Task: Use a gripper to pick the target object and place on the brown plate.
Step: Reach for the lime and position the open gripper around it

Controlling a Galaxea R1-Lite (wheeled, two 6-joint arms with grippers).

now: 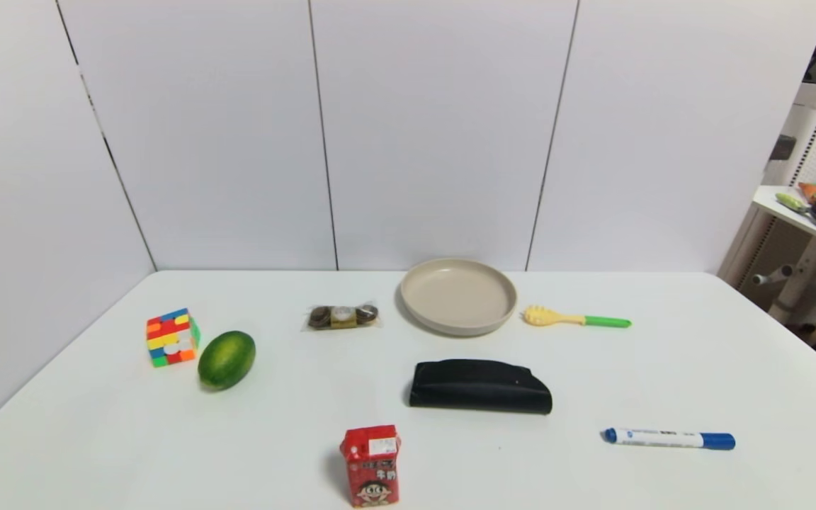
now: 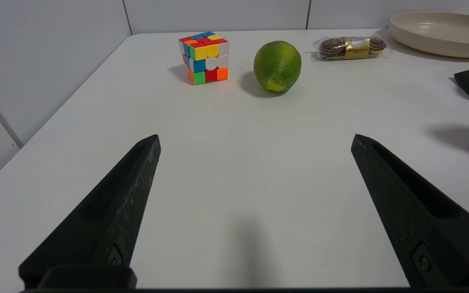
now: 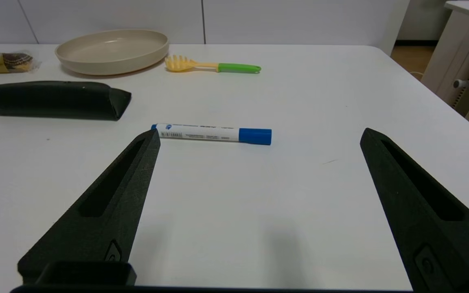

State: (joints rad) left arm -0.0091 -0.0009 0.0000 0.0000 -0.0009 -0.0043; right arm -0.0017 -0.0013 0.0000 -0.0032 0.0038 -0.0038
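The green striped fruit [image 1: 227, 360] lies on the white table at the left, beside a multicoloured puzzle cube [image 1: 172, 337]. The brown plate [image 1: 459, 295] sits empty at the table's back middle. Neither gripper shows in the head view. In the left wrist view, my left gripper [image 2: 255, 136] is open and empty above the table's near left, with the fruit [image 2: 277, 65] well ahead of it and the plate's rim [image 2: 442, 34] farther off. In the right wrist view, my right gripper [image 3: 259, 134] is open and empty over the table's near right, and the plate [image 3: 112, 51] lies beyond.
A wrapped chocolate pack [image 1: 343, 316] lies left of the plate and a yellow fork with a green handle [image 1: 576, 319] right of it. A black pouch [image 1: 480, 386], a red drink carton [image 1: 372, 465] and a blue marker [image 1: 670, 438] lie nearer the front.
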